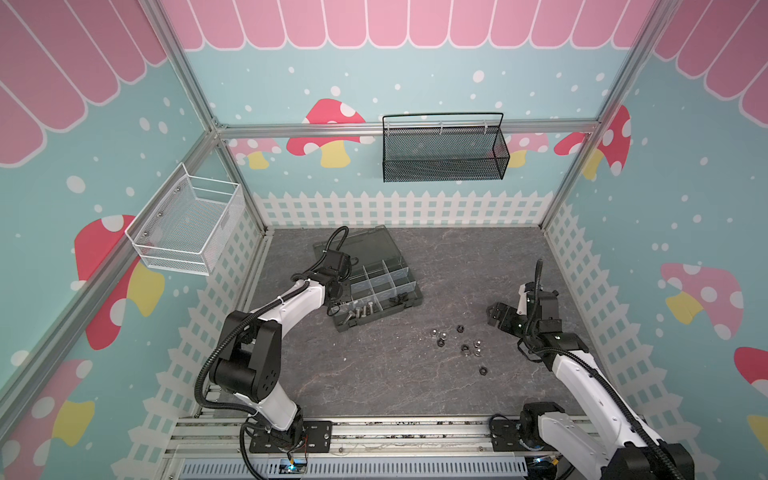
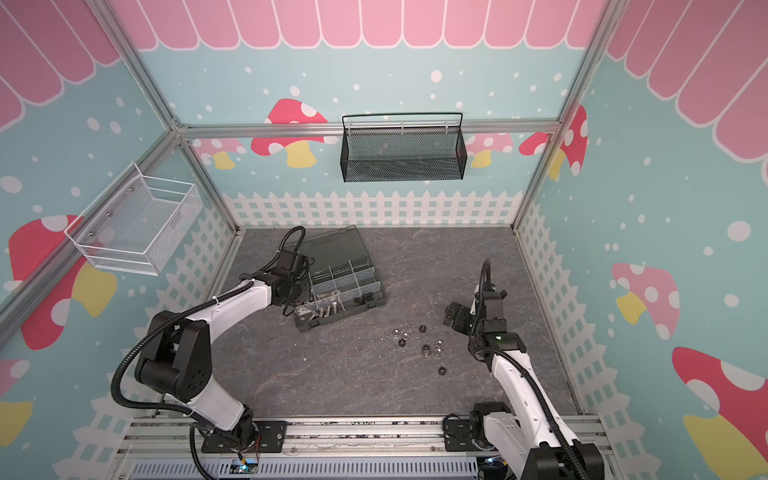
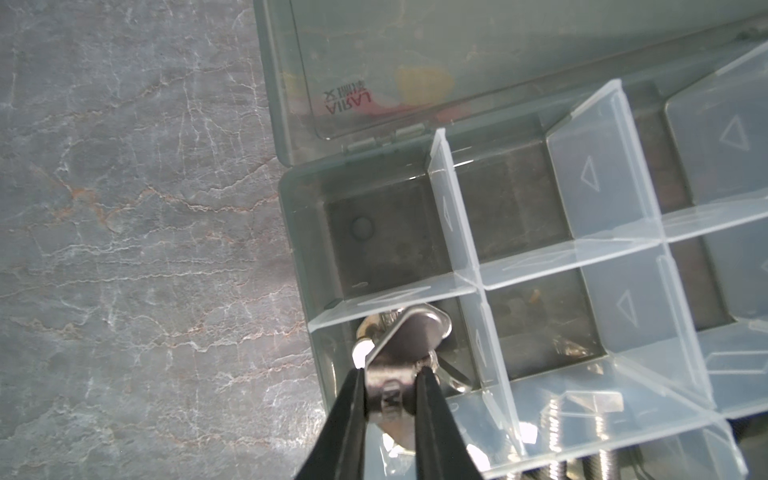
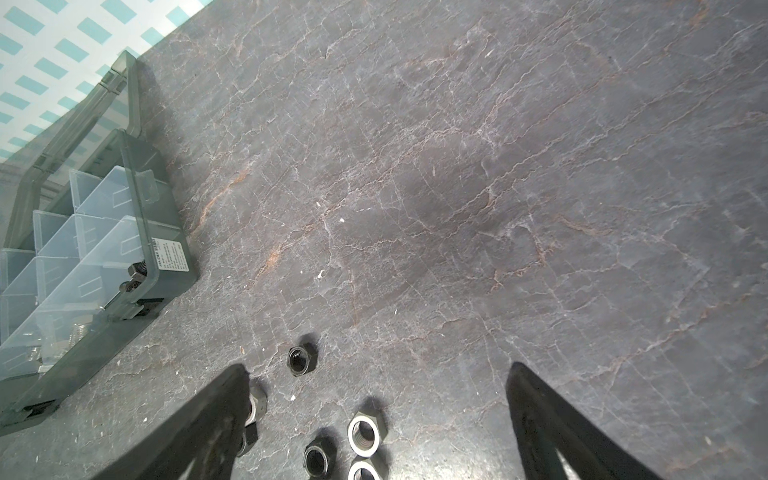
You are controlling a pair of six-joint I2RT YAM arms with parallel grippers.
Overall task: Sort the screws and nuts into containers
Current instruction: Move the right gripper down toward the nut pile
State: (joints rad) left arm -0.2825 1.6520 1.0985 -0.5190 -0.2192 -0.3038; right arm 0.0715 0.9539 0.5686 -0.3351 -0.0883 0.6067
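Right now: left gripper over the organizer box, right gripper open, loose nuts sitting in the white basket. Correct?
Not in the white basket: the loose nuts lie on the table by the right gripper, as both top views show. The rest stands.

Teal mushroom-print walls (image 1: 415, 75) bearing a white basket (image 1: 187, 232) and a black basket (image 1: 444, 153) enclose a grey marbled floor (image 1: 374, 374).
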